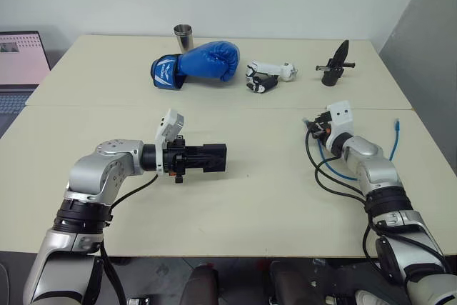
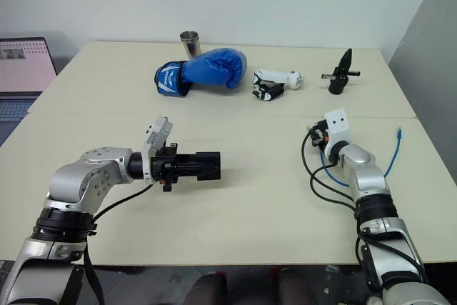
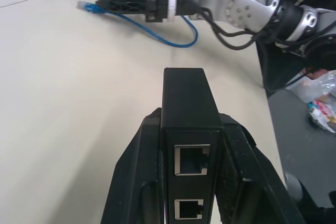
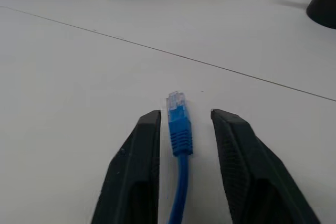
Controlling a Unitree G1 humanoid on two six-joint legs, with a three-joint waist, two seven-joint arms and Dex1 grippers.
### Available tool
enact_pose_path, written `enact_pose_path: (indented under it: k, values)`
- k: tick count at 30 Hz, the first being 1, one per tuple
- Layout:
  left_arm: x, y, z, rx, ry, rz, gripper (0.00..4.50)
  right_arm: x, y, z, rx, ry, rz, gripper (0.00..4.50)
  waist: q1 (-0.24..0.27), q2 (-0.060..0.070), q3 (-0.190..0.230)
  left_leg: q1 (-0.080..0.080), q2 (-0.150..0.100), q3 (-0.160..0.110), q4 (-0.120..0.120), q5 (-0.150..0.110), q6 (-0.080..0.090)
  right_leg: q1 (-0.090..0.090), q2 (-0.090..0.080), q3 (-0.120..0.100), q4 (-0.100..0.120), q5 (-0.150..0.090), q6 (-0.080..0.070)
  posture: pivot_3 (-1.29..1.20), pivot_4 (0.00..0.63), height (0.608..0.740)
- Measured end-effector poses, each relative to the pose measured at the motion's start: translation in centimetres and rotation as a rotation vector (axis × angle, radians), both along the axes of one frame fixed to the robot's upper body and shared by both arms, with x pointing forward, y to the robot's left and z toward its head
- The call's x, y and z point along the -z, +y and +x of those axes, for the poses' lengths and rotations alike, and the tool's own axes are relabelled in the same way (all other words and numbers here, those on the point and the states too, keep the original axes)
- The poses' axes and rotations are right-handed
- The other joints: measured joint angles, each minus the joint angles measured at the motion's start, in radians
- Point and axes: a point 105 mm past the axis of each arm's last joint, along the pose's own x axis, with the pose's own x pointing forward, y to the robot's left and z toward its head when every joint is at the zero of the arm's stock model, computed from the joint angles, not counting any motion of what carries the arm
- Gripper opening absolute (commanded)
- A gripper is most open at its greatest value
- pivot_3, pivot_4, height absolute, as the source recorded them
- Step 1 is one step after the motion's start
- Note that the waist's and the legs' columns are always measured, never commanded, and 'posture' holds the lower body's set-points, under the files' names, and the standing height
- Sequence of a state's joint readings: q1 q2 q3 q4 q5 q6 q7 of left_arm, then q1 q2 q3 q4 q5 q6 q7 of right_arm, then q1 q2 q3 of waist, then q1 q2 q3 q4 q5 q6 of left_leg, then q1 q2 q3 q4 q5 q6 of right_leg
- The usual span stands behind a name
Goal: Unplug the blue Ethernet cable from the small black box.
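My left gripper is shut on the small black box, holding it level above the table's front left. In the left wrist view the box sits between the two fingers, and its two ports face the camera, both empty. The blue Ethernet cable lies on the table at the right, looped under my right forearm, with one plug near the right edge. My right gripper is open and low over the table. The cable's other plug lies between its fingers, touching neither.
Along the back of the table stand a metal cup, a blue boxing glove, a white and black gadget and a black clamp-like object. A laptop sits off the left side. A seam crosses the tabletop.
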State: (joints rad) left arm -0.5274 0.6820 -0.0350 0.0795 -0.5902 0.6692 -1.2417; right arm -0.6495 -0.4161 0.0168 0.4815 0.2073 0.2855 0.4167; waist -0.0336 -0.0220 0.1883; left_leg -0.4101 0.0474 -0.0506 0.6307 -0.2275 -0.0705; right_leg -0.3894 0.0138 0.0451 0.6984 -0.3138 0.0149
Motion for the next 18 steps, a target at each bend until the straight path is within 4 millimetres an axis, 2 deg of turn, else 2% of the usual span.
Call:
enact_pose_path:
  k: [3,6,7,9,12,15,18]
  values:
    - [-0.1,0.1,1.0,-0.074,-0.052,-0.008,0.81,-0.8,0.5,-1.2,-0.071,-0.02,-0.01,2.83,0.001,0.0,0.0,0.0,0.0,0.0,0.001,0.0,0.0,0.0,0.0,0.0,0.001,0.0,0.0,0.0,0.15,0.74]
    - [-0.1,1.2,3.7,-0.281,-0.156,-0.017,0.81,-4.0,1.3,-3.3,-0.222,-0.114,-0.075,3.49,0.004,0.001,0.0,0.0,0.0,0.0,0.001,0.0,0.0,0.0,0.0,0.0,0.0,0.0,0.0,0.0,0.15,0.74]
    - [0.0,1.6,4.2,-0.334,-0.175,-0.02,0.81,-4.9,2.1,-3.9,-0.277,-0.137,-0.078,3.49,0.004,0.0,0.0,0.0,0.0,-0.001,0.001,0.0,0.0,0.001,0.0,-0.001,0.0,0.0,0.0,0.0,0.15,0.74]
    - [-0.1,2.8,6.3,-0.512,-0.259,-0.016,0.81,-6.3,4.6,-6.4,-0.456,-0.149,-0.084,3.49,0.003,0.0,0.0,0.0,0.0,-0.001,0.001,0.0,0.0,0.001,0.0,-0.001,0.0,0.0,0.0,0.0,0.15,0.74]
    - [-0.1,5.5,8.3,-0.751,-0.351,0.005,0.81,-6.8,8.6,-9.9,-0.693,-0.124,-0.098,3.49,-0.004,0.0,0.0,0.001,0.001,-0.002,0.002,0.0,0.0,0.001,0.001,0.0,0.0,0.0,0.0,0.0,0.15,0.74]
    - [0.5,7.5,8.9,-0.89,-0.406,0.039,0.81,-6.4,10.1,-11.2,-0.769,-0.074,-0.1,3.49,0.003,0.0,0.0,0.001,0.0,-0.002,0.002,0.0,0.0,0.001,0.0,-0.001,0.0,0.0,0.0,0.0,0.15,0.74]
    - [1.7,8.8,9.0,-0.983,-0.414,0.063,0.81,-5.8,10.8,-11.7,-0.8,-0.034,-0.111,3.49,0.006,0.0,0.0,0.0,-0.001,-0.001,0.004,0.0,0.0,0.002,-0.001,-0.001,0.0,0.0,0.0,0.0,0.15,0.74]
